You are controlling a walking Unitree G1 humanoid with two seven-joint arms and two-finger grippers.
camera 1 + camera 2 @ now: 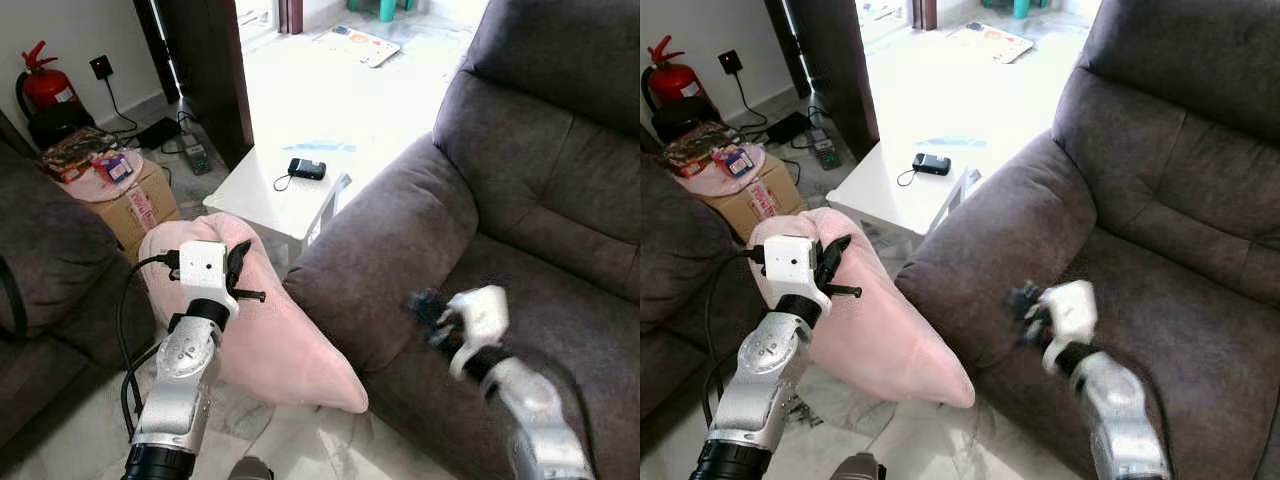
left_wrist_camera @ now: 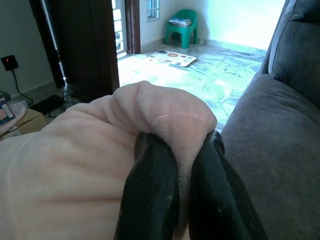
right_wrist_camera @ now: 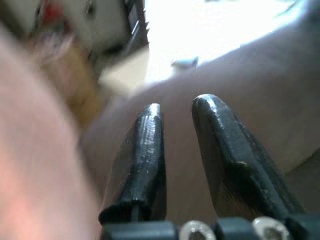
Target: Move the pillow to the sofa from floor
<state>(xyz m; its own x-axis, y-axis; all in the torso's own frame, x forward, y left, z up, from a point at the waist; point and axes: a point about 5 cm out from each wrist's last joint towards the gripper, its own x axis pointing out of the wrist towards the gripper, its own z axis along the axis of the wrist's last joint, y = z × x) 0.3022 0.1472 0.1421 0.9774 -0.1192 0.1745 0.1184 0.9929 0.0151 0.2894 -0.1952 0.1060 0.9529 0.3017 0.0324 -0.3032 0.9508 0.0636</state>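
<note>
1. Left eye view: our left gripper (image 1: 240,268) is pinching the upper corner of the pink pillow (image 1: 270,340), which is leaning against the sofa (image 1: 400,240) arm with its lower tip near the floor. It looks soft and light, so corner folds should hold.
2. Left wrist view: our fingers (image 2: 150,195) are clamping a plush fold.
3. Right wrist view: our right gripper (image 3: 177,150), fingers slightly apart and empty, is hovering beside the pillow, over the sofa.

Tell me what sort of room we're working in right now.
Most likely a home living room: a dark grey sofa, a small white side table beside its armrest, and a tiled floor running to a bright doorway. The left gripper pinches the pink pillow.
</note>
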